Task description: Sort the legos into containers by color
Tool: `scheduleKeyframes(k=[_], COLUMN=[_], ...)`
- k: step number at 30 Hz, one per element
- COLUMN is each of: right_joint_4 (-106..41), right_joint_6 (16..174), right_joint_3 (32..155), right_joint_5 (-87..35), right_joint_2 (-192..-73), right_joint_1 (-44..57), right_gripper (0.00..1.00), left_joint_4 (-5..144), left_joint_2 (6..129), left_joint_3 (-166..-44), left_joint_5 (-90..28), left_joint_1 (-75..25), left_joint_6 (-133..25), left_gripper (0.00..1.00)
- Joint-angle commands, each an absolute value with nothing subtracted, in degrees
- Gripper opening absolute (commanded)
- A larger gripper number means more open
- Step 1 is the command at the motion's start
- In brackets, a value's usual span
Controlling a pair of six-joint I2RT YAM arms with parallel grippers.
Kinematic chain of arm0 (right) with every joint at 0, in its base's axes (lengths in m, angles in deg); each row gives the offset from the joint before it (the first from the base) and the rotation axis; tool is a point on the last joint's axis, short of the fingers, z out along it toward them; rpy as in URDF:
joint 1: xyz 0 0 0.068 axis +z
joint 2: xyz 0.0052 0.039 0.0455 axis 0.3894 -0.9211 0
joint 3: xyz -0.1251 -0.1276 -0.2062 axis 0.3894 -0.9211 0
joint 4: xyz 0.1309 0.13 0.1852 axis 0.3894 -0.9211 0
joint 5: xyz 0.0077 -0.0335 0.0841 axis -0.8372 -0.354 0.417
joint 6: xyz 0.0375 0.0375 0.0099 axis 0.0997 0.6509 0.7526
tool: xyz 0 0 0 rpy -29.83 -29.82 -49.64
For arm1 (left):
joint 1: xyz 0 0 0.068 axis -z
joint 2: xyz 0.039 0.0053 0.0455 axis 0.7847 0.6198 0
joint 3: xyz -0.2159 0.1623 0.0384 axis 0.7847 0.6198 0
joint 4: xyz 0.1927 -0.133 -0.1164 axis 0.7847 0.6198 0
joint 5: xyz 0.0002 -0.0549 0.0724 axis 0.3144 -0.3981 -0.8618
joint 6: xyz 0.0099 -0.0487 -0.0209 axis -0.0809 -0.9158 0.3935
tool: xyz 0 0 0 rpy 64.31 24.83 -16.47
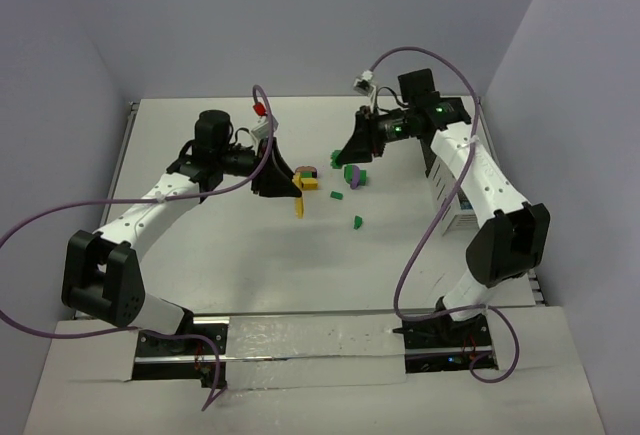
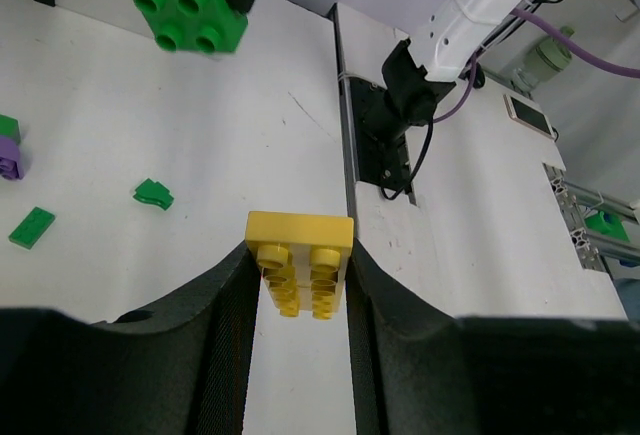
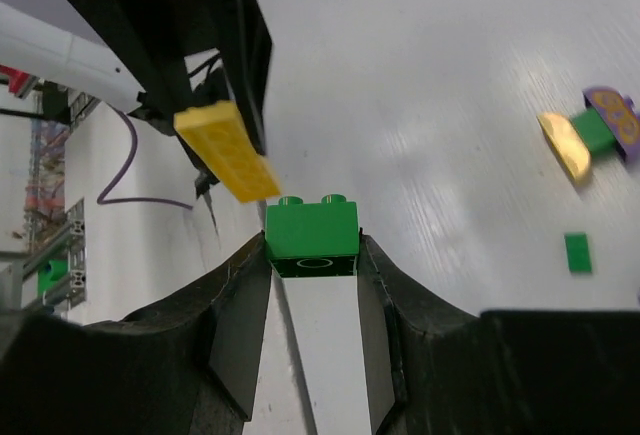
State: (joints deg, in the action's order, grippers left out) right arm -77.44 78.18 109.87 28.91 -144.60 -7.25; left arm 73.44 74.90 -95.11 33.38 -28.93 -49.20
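Note:
In the left wrist view my left gripper [image 2: 300, 260] is shut on a yellow lego brick [image 2: 299, 255], studs facing the camera, lifted off the white table. From above, this gripper [image 1: 284, 183] hangs left of centre with the yellow brick [image 1: 300, 198] below it. My right gripper [image 3: 312, 245] is shut on a green lego brick [image 3: 312, 228], also held off the table. The top view puts that gripper [image 1: 356, 158] and the green brick [image 1: 352, 175] just right of centre. The white containers [image 1: 452, 217] stand at the right edge, mostly hidden behind the right arm.
Loose legos lie between the grippers: a purple and yellow stack [image 1: 309, 173], small green pieces [image 1: 357, 222] [image 1: 336, 194] [image 1: 335, 158]. The left wrist view shows green bits [image 2: 153, 193] [image 2: 32, 227] on the table. Purple cables loop over both arms.

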Motion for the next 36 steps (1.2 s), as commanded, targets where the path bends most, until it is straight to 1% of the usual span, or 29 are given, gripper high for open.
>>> scheduleKeyframes(k=[1,3,6,7,8,9,12,17,24,34,36], right_joint_4=[-81.80,-85.50,-87.40,-87.49,-87.46,-87.18,-82.51,-75.78,-65.67,-63.90,-63.54], right_joint_6=[72.78,69.27,65.99,65.66,65.21,64.27,64.33,66.03,71.14,71.55,71.71], right_joint_3=[108.19,107.34,106.34,106.19,105.83,105.05,100.73,96.16,94.28,94.15,93.83], right_joint_5=[27.91,22.92,13.83,11.63,8.74,2.93,-5.55,-11.83,-19.76,-21.64,-21.78], right_joint_2=[-139.39,-138.03,-136.72,-136.61,-136.58,-136.51,-135.73,-135.91,-138.03,-141.49,-141.69], right_joint_1=[-12.25,-17.60,-27.39,-29.14,-30.83,-34.20,-38.49,-40.45,-40.69,-40.94,-40.87], right_gripper=[0.00,0.00,0.00,0.00,0.00,0.00,0.00,0.00,0.00,0.00,0.03], left_joint_4=[73.05,73.27,70.90,69.65,69.03,68.53,68.03,67.81,67.33,66.69,66.23], left_joint_2=[73.81,73.90,74.35,74.55,74.84,75.16,75.92,76.79,77.04,78.09,78.36], left_joint_3=[-95.99,-96.42,-96.56,-96.64,-96.95,-97.50,-98.44,-99.99,-100.01,-100.89,-101.13], left_joint_5=[34.28,31.88,26.64,25.57,24.33,21.81,16.75,13.82,11.69,12.01,12.07], left_joint_1=[-29.37,-29.37,-29.32,-29.28,-29.25,-29.19,-29.02,-29.02,-29.02,-29.11,-29.11], left_joint_6=[-47.63,-47.54,-49.51,-50.08,-50.62,-51.71,-52.72,-53.54,-53.78,-54.86,-55.40], left_gripper=[0.00,0.00,0.00,0.00,0.00,0.00,0.00,0.00,0.00,0.00,0.00])
